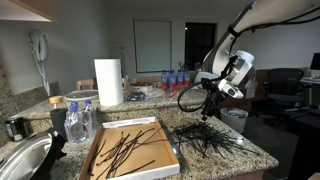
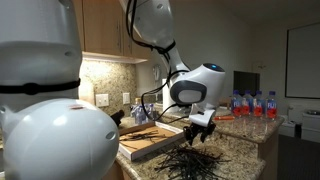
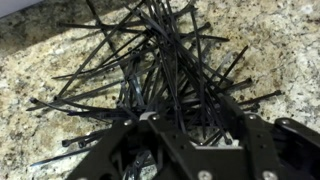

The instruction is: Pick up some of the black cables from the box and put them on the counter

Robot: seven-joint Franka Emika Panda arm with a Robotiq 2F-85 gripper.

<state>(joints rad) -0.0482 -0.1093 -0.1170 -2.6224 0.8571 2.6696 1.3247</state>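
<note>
A loose pile of black cables [image 1: 205,140] lies on the speckled counter [image 1: 250,155], to the right of the box [image 1: 92,150]. More black cables [image 1: 130,150] are strewn on the box's brown floor. My gripper [image 1: 207,110] hangs just above the pile, pointing down. In the wrist view the pile [image 3: 160,60] spreads over the granite [image 3: 40,50], and my gripper [image 3: 190,125] stands open, fingers apart at either side of the strands below it. I cannot tell whether any strand still touches a finger. An exterior view shows the gripper [image 2: 200,130] over the pile [image 2: 195,160], with the box [image 2: 150,140] behind.
A paper towel roll [image 1: 108,82] stands behind the box, with water bottles [image 1: 175,78] further back. A round metal bowl [image 1: 20,160] and a clear jar [image 1: 78,120] sit left of the box. The counter's edge runs close to the pile on the right.
</note>
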